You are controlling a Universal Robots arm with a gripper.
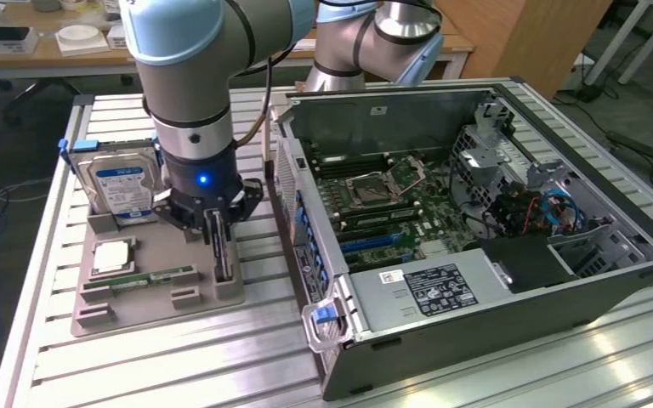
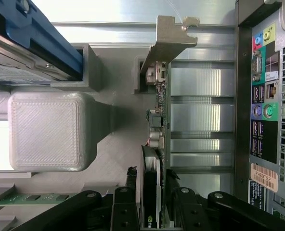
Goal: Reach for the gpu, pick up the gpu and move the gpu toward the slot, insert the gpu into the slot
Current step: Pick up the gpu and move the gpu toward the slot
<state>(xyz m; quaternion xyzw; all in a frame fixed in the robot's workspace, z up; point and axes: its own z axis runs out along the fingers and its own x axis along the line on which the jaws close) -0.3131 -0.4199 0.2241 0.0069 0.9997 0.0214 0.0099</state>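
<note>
The gpu (image 1: 224, 255) is a skinny dark card standing on its long edge in the grey holder tray (image 1: 145, 310) on the bench (image 1: 190, 361). There's a metal bracket (image 2: 169, 41) at one end, and the pincer (image 2: 152, 192) is clamped across its upper edge.

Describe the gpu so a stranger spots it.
Find the grey tray beside the open computer case. On its case-side edge the gpu stands on edge: a thin dark card, unlike the green memory stick or blue-labelled hard drive.
</note>
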